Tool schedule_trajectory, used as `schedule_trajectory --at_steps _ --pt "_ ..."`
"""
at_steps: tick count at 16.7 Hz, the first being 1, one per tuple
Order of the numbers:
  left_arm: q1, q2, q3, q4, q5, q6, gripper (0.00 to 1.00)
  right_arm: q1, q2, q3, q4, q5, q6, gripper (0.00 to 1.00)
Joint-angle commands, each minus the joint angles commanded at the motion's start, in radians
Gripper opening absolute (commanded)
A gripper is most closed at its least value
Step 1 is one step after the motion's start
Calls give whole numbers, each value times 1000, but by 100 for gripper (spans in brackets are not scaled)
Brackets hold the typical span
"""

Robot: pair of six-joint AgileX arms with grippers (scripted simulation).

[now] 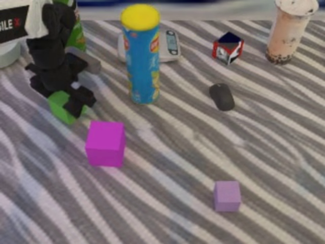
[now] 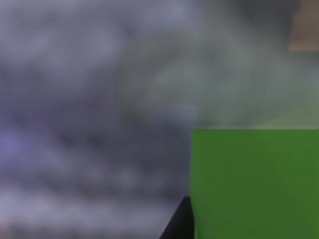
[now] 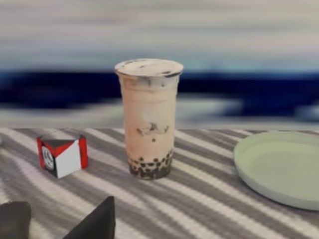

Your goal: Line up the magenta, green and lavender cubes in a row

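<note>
Top view first: the left gripper sits at the table's left side, its black fingers clamped on the green cube, a matte block half hidden under them. Just beside it, toward the middle, rests the magenta cube, plain and matte, the biggest of the three. The lavender cube lies well apart, lower and to the right. All rest on a cloth of wavy grey and white stripes. Behind stand a tall blue chip can with a yellow lid, a small grey scale partly hidden by the can, a red, white and dark cube, a dark oval mouse and a bubble tea cup cut off at the top edge.

Left wrist view: the green cube's flat face fills the corner, a dark finger against its edge; everything else is blurred.

Right wrist view: the cup, the patterned cube and a pale green plate, cut off. Two dark finger shapes show at the edge; whether the right gripper is released or clenched, I cannot tell.
</note>
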Motion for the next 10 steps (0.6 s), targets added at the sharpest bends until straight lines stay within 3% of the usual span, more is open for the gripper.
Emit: schedule_trajectory --at_steps 10 --pt "15 -77 183 -245 8 -5 0 0 0 0 0 0 0 100"
